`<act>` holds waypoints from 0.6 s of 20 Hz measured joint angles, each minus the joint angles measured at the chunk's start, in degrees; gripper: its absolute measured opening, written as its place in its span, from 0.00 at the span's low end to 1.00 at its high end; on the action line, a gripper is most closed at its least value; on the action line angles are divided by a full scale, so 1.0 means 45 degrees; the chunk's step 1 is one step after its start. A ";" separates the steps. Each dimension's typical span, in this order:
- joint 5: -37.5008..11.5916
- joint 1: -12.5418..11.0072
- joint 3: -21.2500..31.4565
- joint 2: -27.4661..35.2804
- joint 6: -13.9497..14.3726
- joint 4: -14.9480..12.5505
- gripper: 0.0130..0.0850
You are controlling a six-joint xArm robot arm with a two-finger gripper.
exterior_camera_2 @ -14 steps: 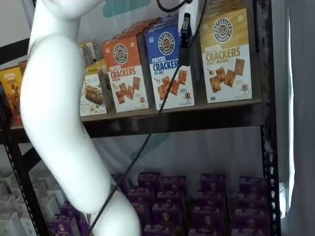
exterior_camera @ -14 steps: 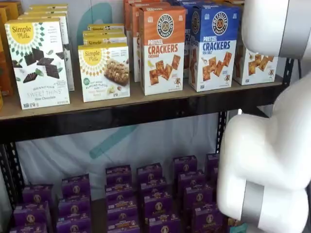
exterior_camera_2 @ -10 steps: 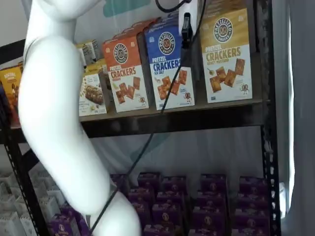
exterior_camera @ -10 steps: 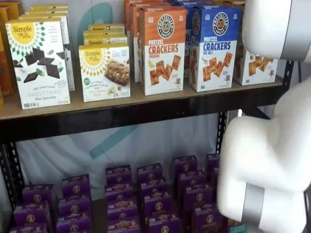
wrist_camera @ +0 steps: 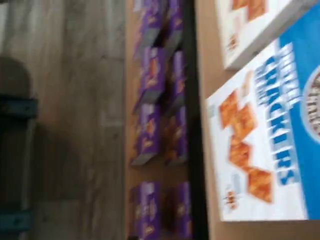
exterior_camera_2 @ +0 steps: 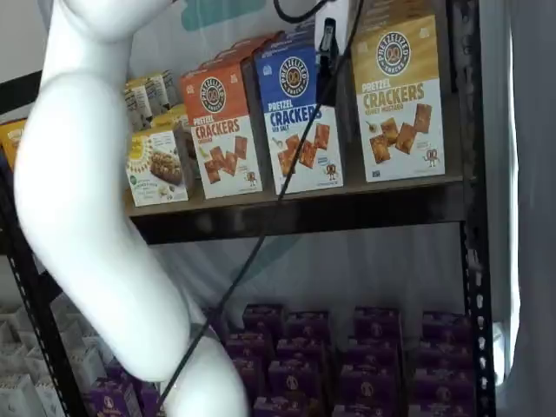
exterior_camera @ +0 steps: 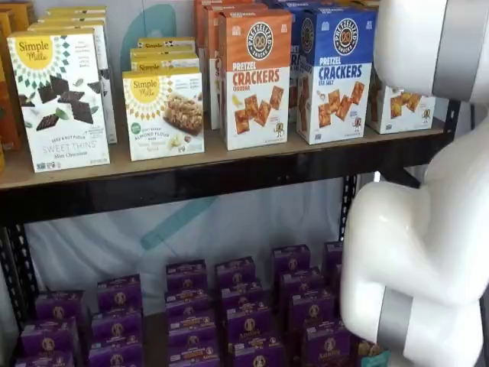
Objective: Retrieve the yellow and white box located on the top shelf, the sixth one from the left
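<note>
The gripper [exterior_camera_2: 327,61] hung from the upper edge of a shelf view as a white body with a black finger below it and a black cable [exterior_camera_2: 261,243] trailing down beside it; only that one narrow black piece showed, so whether the fingers stood apart or together could not be told. Just to the right of the gripper, and behind it on the top shelf [exterior_camera_2: 304,208], stood the yellow and white box [exterior_camera_2: 399,100], upright, its front facing outward and nothing gripping it. Directly behind the gripper stood the blue cracker box [exterior_camera_2: 300,117], and further to the gripper's left the orange cracker box [exterior_camera_2: 221,130], both upright on the same board. In the other shelf view the arm's white links [exterior_camera: 428,229] covered most of the yellow and white box [exterior_camera: 401,107], leaving only its lower white part visible at the shelf's right end. The wrist view, turned on its side and blurred, showed the blue cracker box [wrist_camera: 270,145] close beneath the camera, with a corner of a white box [wrist_camera: 250,25] just beside it and purple boxes [wrist_camera: 150,115] lying well below on the lower level.
</note>
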 joint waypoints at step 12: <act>-0.4914 -0.0346 0.2305 -0.1686 -0.0578 0.3274 1.00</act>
